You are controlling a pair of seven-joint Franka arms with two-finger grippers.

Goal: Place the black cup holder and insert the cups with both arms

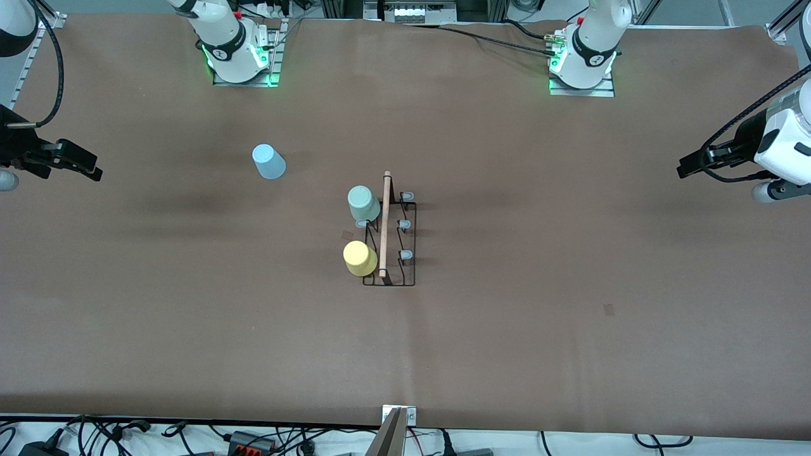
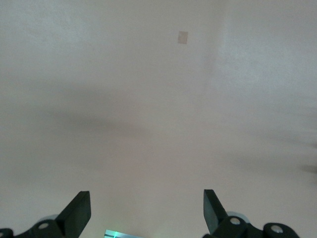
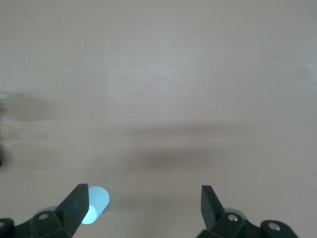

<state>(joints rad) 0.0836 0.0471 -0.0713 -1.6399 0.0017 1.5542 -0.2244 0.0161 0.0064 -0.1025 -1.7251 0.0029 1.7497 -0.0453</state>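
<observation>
The black cup holder (image 1: 408,279) with its wooden rod handle (image 1: 385,221) stands at the table's middle. A pale green cup (image 1: 363,202) and a yellow cup (image 1: 359,258) sit upturned on its pegs on the side toward the right arm's end. The three grey-tipped pegs (image 1: 403,224) on its side toward the left arm's end are bare. A light blue cup (image 1: 269,162) stands alone on the table, farther from the front camera and toward the right arm's end. It also shows in the right wrist view (image 3: 96,204). My right gripper (image 1: 89,170) (image 3: 144,193) is open and empty. My left gripper (image 1: 687,167) (image 2: 146,198) is open and empty at its own end.
The brown table mat (image 1: 507,354) carries a small tape patch (image 1: 609,309), which also shows in the left wrist view (image 2: 183,37). The arm bases (image 1: 237,60) (image 1: 583,66) stand along the farthest edge. A metal bracket (image 1: 396,430) and cables lie at the nearest edge.
</observation>
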